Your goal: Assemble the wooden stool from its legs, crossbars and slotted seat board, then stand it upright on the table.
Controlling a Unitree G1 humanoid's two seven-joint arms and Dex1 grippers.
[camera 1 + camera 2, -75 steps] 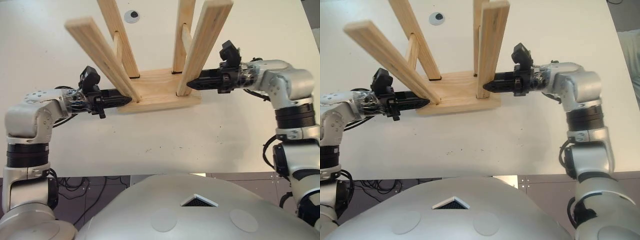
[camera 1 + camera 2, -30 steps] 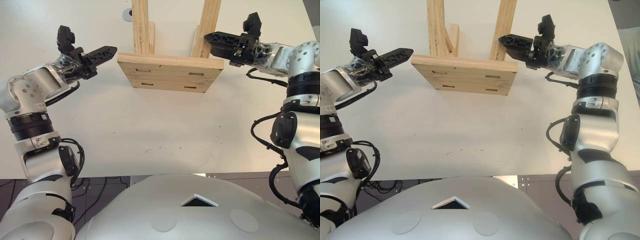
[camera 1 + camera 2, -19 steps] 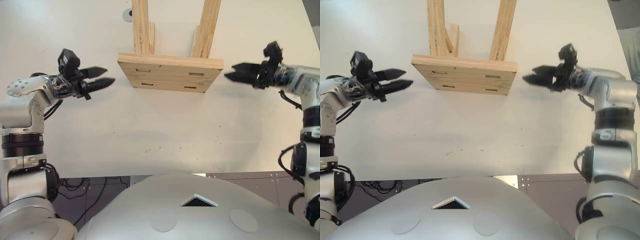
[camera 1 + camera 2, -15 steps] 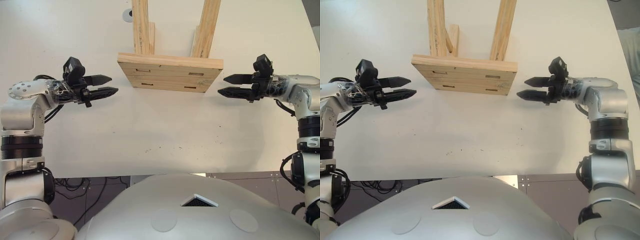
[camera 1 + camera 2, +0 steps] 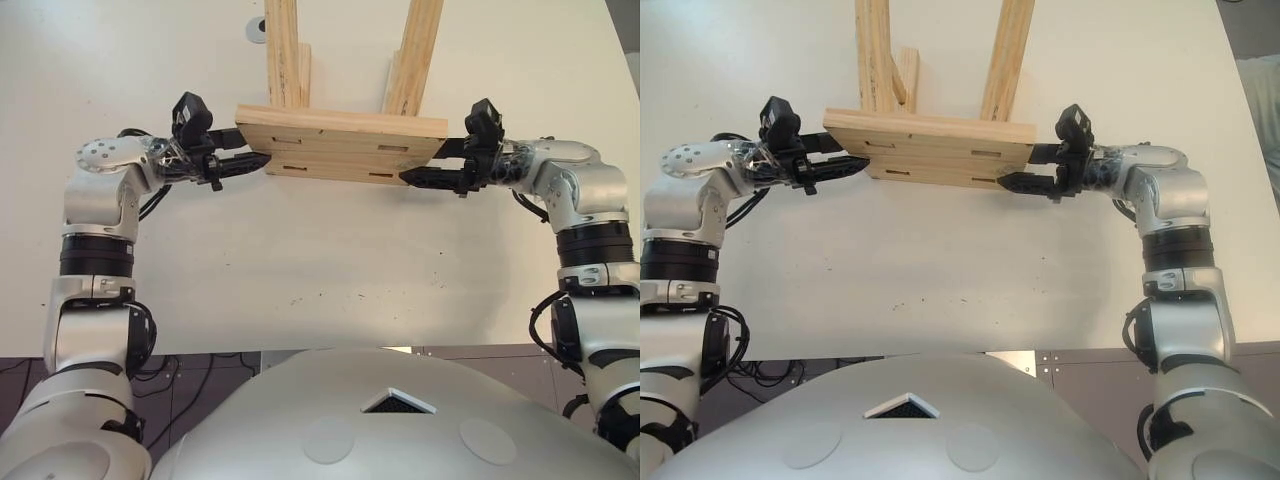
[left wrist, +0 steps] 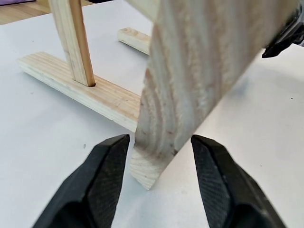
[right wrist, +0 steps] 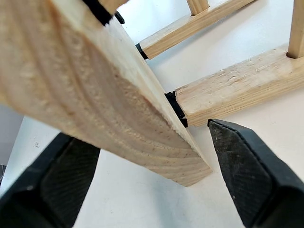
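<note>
Black left end effector (image 5: pixel 252 162) is spread, fingers (image 6: pixel 107 180) straddling the left end of the seat board (image 5: pixel 940 150) with a gap on each side. Right end effector (image 5: pixel 424 166) is likewise spread over the right end. Nothing is pinched yet. The stool (image 5: pixel 340 135) looks assembled and lies on its side toward the far edge of the tabletop (image 5: pixel 330 260), legs (image 5: pixel 283 50) pointing away. Step in hand, as I judge it: standing it upright. Next: close both on the board, then rotate evenly.

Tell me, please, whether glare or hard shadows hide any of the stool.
Left eye view: even light, no glare, only a faint shadow under the seat board on the table. Both wrist views: the board's grain evenly lit, nothing washed out.
</note>
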